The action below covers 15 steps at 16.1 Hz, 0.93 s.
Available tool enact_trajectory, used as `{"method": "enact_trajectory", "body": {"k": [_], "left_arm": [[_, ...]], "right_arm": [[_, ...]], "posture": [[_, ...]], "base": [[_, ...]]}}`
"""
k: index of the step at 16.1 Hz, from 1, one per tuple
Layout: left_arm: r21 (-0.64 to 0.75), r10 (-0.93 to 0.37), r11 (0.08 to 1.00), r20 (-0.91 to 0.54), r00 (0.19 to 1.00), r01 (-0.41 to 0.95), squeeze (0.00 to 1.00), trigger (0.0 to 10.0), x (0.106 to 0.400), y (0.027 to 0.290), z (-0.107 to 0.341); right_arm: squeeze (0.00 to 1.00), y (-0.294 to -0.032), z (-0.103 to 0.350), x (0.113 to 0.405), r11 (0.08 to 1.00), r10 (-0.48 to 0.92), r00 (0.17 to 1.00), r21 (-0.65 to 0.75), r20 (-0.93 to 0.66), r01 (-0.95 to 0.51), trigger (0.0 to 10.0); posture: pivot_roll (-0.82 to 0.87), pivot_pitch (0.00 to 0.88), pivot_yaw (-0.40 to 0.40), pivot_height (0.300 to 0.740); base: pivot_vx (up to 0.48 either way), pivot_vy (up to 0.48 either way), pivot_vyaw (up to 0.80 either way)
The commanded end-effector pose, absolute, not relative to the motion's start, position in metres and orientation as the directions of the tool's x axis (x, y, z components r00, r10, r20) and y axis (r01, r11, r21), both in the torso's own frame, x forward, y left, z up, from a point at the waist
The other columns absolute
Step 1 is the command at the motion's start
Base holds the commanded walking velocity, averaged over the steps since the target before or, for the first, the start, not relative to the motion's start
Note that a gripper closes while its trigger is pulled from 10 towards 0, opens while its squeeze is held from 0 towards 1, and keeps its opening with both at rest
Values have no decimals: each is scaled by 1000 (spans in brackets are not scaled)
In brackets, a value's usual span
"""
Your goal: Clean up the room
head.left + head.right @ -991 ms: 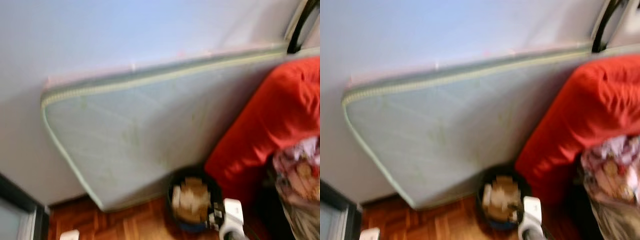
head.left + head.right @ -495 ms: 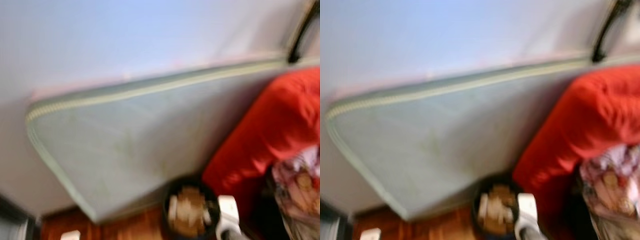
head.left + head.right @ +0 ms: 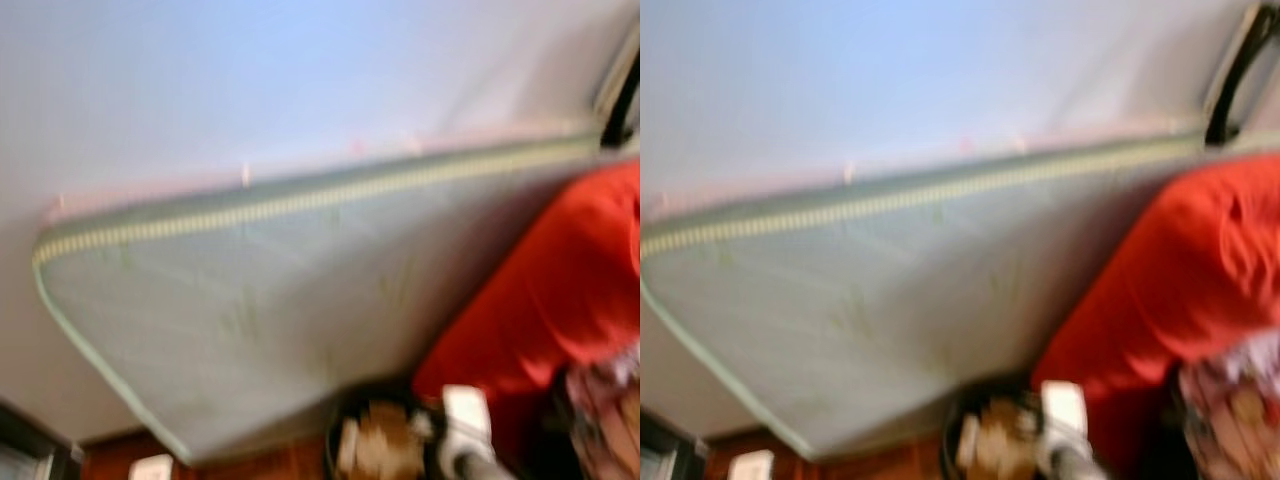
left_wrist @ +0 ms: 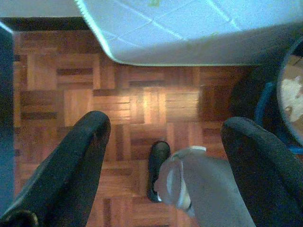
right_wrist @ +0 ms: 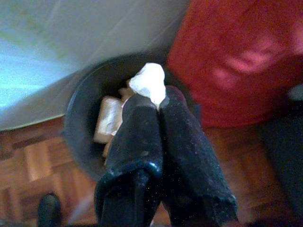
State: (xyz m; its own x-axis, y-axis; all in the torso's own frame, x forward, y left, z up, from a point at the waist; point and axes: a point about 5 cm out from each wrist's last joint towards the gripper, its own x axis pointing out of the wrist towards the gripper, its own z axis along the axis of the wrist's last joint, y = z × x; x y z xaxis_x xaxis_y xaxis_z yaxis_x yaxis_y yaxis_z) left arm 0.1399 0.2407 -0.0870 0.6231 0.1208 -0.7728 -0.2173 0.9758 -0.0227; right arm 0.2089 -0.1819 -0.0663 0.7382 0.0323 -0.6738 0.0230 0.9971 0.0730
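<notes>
**Pinching a white wad over the bin**

Through my head cameras, blurred, I am looking at a pale green mattress leaning on its edge against a white wall. A red cushion is slumping against its right end. Below them a dark round bin holding pale scraps is sitting on the parquet floor, and my right arm is reaching in just beside the bin's right rim.

Along my left wrist, my left gripper is hanging over the parquet with its two black fingers spread wide and nothing between them. Between the fingers, lower down, I am seeing my own grey leg and black foot. Beyond the fingertips the mattress corner is resting on the floor, and the bin's rim is curving in past the outer side of one finger.

Along my right wrist, my right gripper is pressing its fingers together on a crumpled white wad, which is sticking out past the fingertips. The bin lies directly beyond the tips, with pale scraps inside. The red cushion is sitting beyond it to one side.
</notes>
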Motion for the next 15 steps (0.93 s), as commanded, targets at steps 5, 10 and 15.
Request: {"method": "enact_trajectory", "body": {"k": [5, 10, 15], "left_arm": [[0, 145, 975, -758, 635, -222, 0, 10000, 137, 251, -84], [-61, 151, 964, -680, 718, -260, 0, 10000, 144, 251, -78], [-69, 137, 970, -630, 765, -231, 0, 10000, 147, 251, -73]], "right_arm": [[0, -163, -56, 226, 992, 105, 791, 123, -603, -38, 10000], [0, -143, -32, 255, 979, 183, 867, 163, -464, -119, 10000], [0, -131, -13, 269, 971, 210, 921, 183, -328, -157, 10000]], "posture": [[51, 0, -26, 740], [52, 18, -33, 740], [52, 35, -33, 740]], "base": [[49, 0, 0], [0, 0, 0], [0, 0, 0]]}}
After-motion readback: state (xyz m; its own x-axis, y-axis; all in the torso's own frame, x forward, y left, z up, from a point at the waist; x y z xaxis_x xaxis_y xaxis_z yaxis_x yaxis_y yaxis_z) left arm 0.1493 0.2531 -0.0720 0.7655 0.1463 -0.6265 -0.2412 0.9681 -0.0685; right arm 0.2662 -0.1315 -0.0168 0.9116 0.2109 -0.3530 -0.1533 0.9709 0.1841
